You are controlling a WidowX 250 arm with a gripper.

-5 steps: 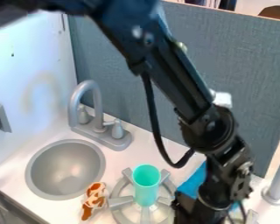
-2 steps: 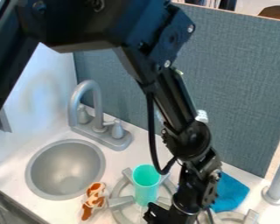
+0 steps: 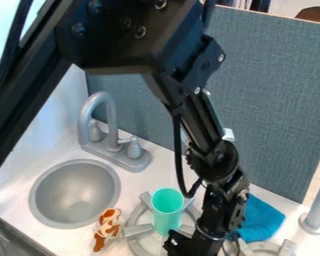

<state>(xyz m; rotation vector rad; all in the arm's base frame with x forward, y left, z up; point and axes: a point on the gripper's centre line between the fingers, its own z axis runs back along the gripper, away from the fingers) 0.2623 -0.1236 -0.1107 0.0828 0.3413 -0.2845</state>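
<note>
A: Turquoise cup [image 3: 167,202], upright on a grey burner [image 3: 137,230]. Mouth up, long axis vertical.

B: And the black gripper [image 3: 183,246]?

A: Low, just to the cup's lower right as the camera sees it. So the cup lies up and to the left of the jaws; contact, cannot tell.

B: Jaws open or closed? Anything in them?

A: Cannot tell how wide they stand, nor whether they have hold of anything.

B: Arm [image 3: 219,160]?

A: Single arm, slanting down on the cup's right; the cup's mouth is in plain sight beside it.

B: Neighbours?

A: Brown-and-white toy [image 3: 108,229], left of the cup and lower. Sink [image 3: 76,195] beyond that toy, up-left of the cup. Blue cloth [image 3: 261,220] right of the cup, partly behind the arm.
</note>
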